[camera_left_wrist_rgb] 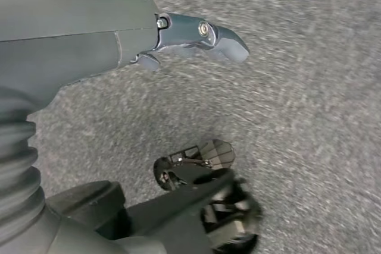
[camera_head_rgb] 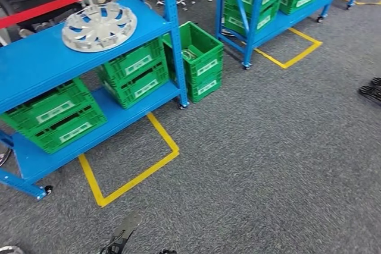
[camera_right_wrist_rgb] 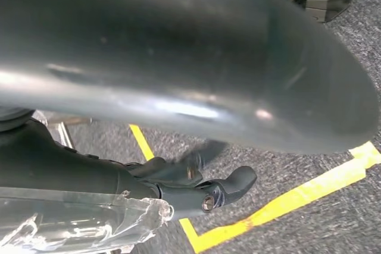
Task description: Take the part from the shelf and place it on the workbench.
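Across the whole room lies a grey carpet floor [camera_head_rgb: 269, 147] marked with yellow tape lines [camera_head_rgb: 134, 176]. On it stands a blue metal shelf [camera_head_rgb: 36, 63] with green plastic crates [camera_head_rgb: 58, 114] on its lower level. The silver round wheel cover [camera_head_rgb: 99, 25] with curved spokes lies flat on the top level of this shelf. The left hand [camera_left_wrist_rgb: 134, 40] hangs over the carpet, fingers extended and holding nothing. The right hand [camera_right_wrist_rgb: 189, 185] is partly hidden by a blurred grey tube, so its state cannot be told.
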Motion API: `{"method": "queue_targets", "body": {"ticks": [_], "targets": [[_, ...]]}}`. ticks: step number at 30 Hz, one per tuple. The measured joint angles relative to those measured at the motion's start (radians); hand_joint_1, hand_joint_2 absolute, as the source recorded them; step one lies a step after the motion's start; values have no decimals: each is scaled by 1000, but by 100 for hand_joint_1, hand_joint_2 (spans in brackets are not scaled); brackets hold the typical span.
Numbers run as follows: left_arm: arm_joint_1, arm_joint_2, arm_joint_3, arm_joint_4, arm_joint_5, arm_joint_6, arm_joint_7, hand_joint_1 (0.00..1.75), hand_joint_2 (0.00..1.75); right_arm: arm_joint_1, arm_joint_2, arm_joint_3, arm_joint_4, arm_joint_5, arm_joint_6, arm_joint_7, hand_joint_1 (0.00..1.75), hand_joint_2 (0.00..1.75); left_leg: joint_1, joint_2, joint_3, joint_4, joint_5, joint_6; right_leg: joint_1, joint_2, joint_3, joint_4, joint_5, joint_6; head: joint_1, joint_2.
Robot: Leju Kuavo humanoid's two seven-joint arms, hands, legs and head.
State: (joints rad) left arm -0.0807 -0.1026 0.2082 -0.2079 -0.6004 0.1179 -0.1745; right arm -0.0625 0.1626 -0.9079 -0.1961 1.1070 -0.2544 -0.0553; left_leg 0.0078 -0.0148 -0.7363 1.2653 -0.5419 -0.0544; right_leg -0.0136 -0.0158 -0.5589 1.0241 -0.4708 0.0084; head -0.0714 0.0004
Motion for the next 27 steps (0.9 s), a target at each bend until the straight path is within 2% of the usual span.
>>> {"method": "queue_targets", "body": {"ticks": [1, 2, 4, 6, 7, 8, 9, 11, 13, 14, 15, 16, 17, 18, 20, 21, 22, 23, 24, 25, 26, 27], "targets": [[1, 0, 0, 0, -2, 0, 1, 0, 175, 0, 0, 0, 0, 1, 0, 0, 0, 0, 0, 2, 4, -4, 13, 2, 1, -12, 0, 0, -1, 0, 0, 0], [2, 0, 1, 0, -3, 0, 1, 0, 175, -2, 0, 0, 0, 2, 0, 0, 0, 0, -1, 5, 27, -44, 41, 5, 3, -23, 2, 0, -1, 0, 0, 0], [0, 1, 1, 0, -6, 0, 1, 0, 175, -4, 0, 0, 0, 5, 0, 0, 0, 0, -8, 38, 101, -174, 99, 16, 7, -41, 5, 1, -4, 4, 0, 0], [-7, 1, 2, 0, -7, 0, 1, 0, 175, -5, 0, 0, 0, 7, 0, 1, 0, 0, -17, 69, 145, -259, 117, 28, 13, -59, 6, 3, -8, 12, 0, 0], [-9, 1, 2, 0, -8, 0, 1, 0, 175, -5, 0, 0, 0, 8, 1, 2, 0, 0, -20, 71, 149, -272, 115, 33, 15, -68, 7, 2, -9, 17, 1, 0], [-9, 1, 2, 0, -8, 0, 1, 0, 175, -6, 0, 0, 0, 8, 1, 2, 0, 0, -19, 62, 148, -275, 115, 39, 15, -77, 10, -1, -9, 22, 2, 0], [-7, 1, 2, 0, -9, 0, 1, 0, 175, -7, 0, 0, 0, 8, 1, 3, 0, 0, -18, 53, 149, -278, 117, 44, 14, -76, 12, 0, -12, 27, 3, 0], [-7, 1, 3, 0, -10, 0, 1, 0, 175, -8, 0, 0, 0, 9, 1, 2, 0, 0, -12, 35, 153, -284, 121, 54, 11, -42, -3, 42, -43, 39, 7, 0], [-11, 0, 3, 0, -10, 0, 1, 0, 175, -6, 0, 0, 0, 10, 2, 2, 0, 0, -8, 15, 153, -285, 122, 60, 9, -2, -60, 163, -105, 45, 14, 0], [-12, 0, 4, 0, -10, 0, 2, 0, 175, -5, 0, 0, 0, 10, 2, 2, 0, 0, -8, 5, 152, -285, 123, 61, 9, 5, -91, 227, -130, 47, 15, 0], [-11, 0, 4, 0, -10, 0, 2, 0, 175, -3, 0, 0, 0, 10, 2, 2, 0, 0, -8, -6, 152, -285, 123, 61, 9, 9, -112, 268, -139, 47, 15, 0], [-9, 0, 5, 0, -10, 0, 2, 0, 175, -2, 0, 0, 0, 11, 3, 2, 0, 0, -8, -17, 153, -285, 123, 61, 9, 11, -116, 270, -127, 47, 15, 0], [-8, 0, 5, 0, -11, 0, 3, 0, 175, -2, 0, 0, 0, 11, 3, 2, 0, 0, -7, -29, 153, -284, 124, 59, 7, 14, -99, 232, -97, 47, 15, 0], [-7, 0, 6, 0, -11, 0, 3, 0, 175, -2, 0, 0, 0, 11, 3, 1, 0, 0, -6, -42, 154, -283, 125, 56, 4, 25, -68, 167, -58, 48, 15, 0], [-8, 1, 7, 0, -12, 0, 3, 0, 175, -4, 0, 0, 0, 11, 3, 0, 0, 0, -5, -65, 149, -277, 125, 46, -4, 68, -11, 47, -14, 47, 16, 0], [-9, 2, 7, 0, -13, 0, 3, 0, 175, -4, 1, 0, 0, 11, 3, 0, 0, 0, -5, -74, 144, -274, 127, 40, -6, 85, 3, 18, -10, 45, 16, 0], [-8, 2, 7, 0, -14, 0, 4, 0, 175, -5, 2, 0, 0, 11, 3, 0, 0, 0, -5, -83, 139, -274, 130, 33, -6, 92, 6, 10, -14, 39, 16, 0], [-6, 3, 8, 0, -14, 0, 5, 0, 175, -5, 2, 0, 0, 10, 3, 0, 0, 0, -3, -92, 136, -275, 134, 28, -5, 85, 6, 9, -12, 32, 15, 0], [-4, 4, 8, 0, -14, 0, 5, 0, 175, -5, 2, 0, 0, 10, 3, 0, 0, 0, -2, -91, 133, -276, 135, 22, -4, 75, 6, 8, -10, 25, 15, 0], [-2, 5, 8, 0, -14, 0, 5, 0, 175, -5, 2, 0, 0, 10, 3, 0, 0, 0, -2, -79, 128, -268, 129, 17, -4, 66, 6, 7, -8, 18, 12, 0], [-2, 6, 8, 0, -14, 0, 6, 0, 175, -5, 3, 0, 0, 10, 3, -1, 0, 0, -3, -58, 116, -243, 112, 13, -5, 55, 7, 5, -6, 12, 8, 0], [-3, 6, 8, 0, -15, 0, 6, 0, 175, -5, 3, 0, 0, 10, 4, -1, 0, 0, -5, -32, 93, -195, 83, 9, -4, 43, 7, 4, -5, 6, 4, 0]]}}
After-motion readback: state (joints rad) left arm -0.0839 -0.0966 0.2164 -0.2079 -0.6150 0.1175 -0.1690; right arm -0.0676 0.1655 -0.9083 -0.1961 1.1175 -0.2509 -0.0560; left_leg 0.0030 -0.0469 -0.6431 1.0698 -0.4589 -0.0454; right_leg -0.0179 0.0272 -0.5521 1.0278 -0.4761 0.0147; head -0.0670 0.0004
